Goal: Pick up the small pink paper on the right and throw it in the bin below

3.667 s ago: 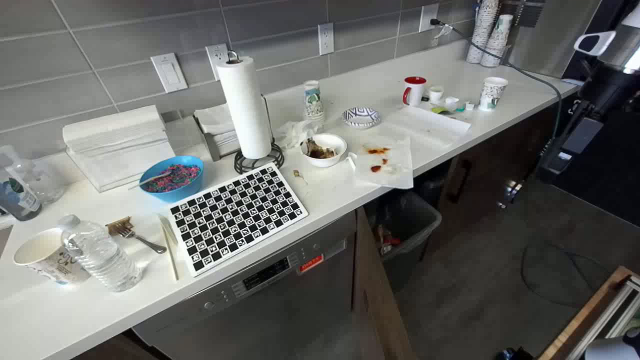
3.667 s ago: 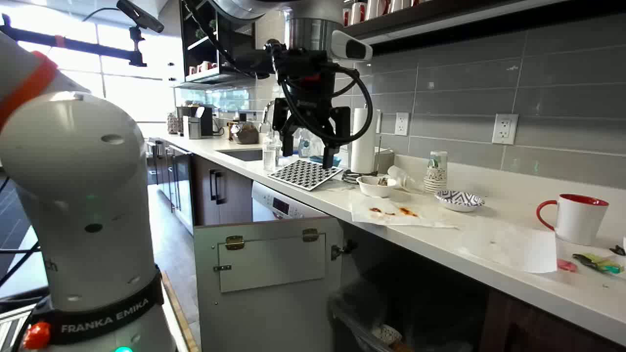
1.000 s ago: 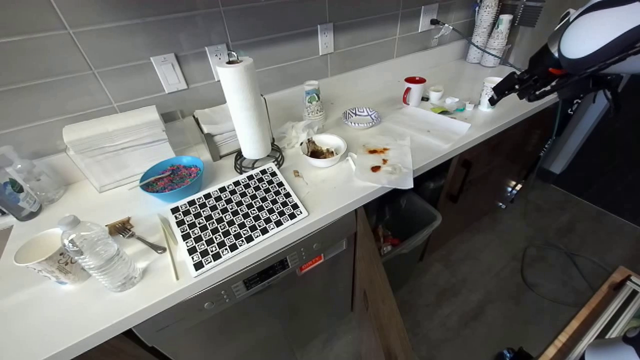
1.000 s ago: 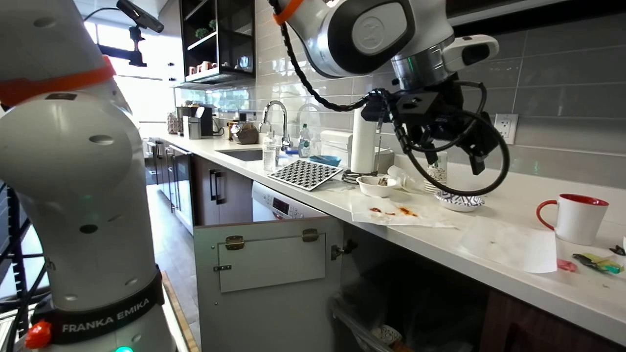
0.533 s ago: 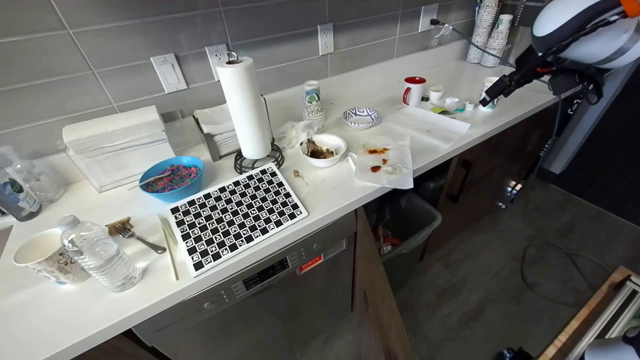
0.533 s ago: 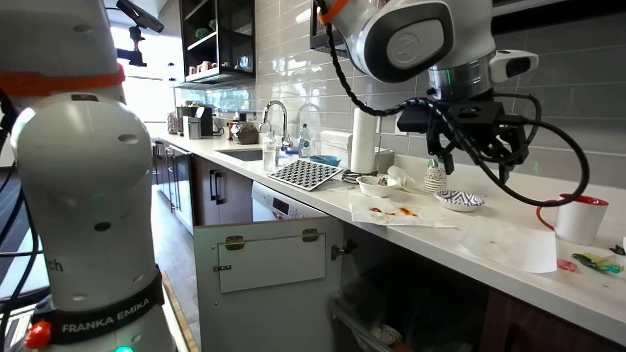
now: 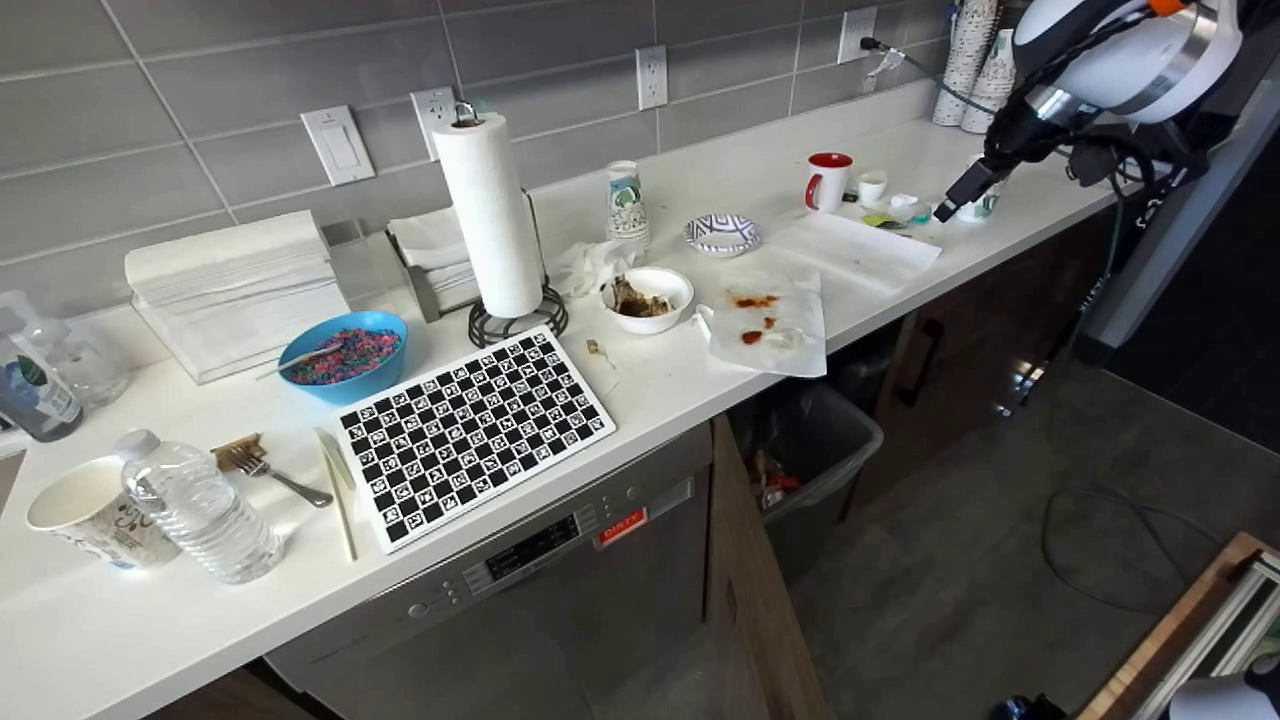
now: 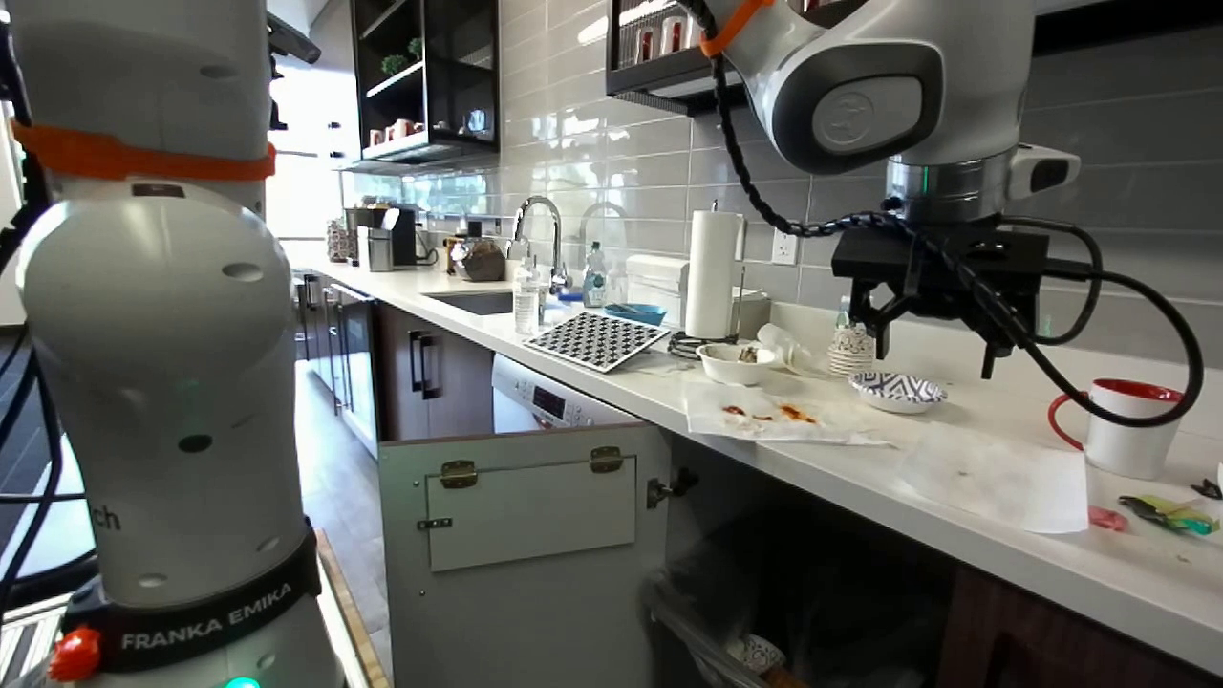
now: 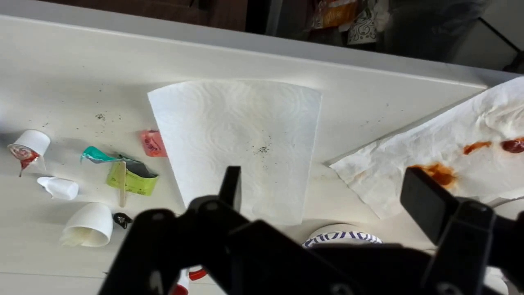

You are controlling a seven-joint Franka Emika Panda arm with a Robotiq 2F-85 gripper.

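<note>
The small pink paper (image 9: pixel 153 143) lies on the counter beside the left edge of a white sheet (image 9: pixel 233 123) in the wrist view. It also shows in an exterior view (image 8: pixel 1107 519), at the sheet's right corner. I cannot make it out in the remaining exterior view. My gripper (image 9: pixel 327 188) is open and empty, fingers wide apart, pointing down. It hangs above the counter, near the patterned bowl (image 8: pixel 898 394), and the pink paper is off to its side. The gripper shows in both exterior views (image 8: pixel 936 355) (image 7: pixel 943 213). The dark bin (image 7: pixel 860 450) with its pale liner stands under the counter, partly hidden, with trash inside.
A white and red mug (image 8: pixel 1132 440) stands behind the sheet. A green wrapper (image 9: pixel 135 178) and small white cups (image 9: pixel 88 225) lie near the pink paper. A stained paper (image 8: pixel 764 420) lies by the bowl. A cabinet door (image 8: pixel 525 592) stands open beside the bin.
The arm has swung over the counter, rightward in an exterior view, towards the mug. My gripper still points roughly down. The pink paper has not moved.
</note>
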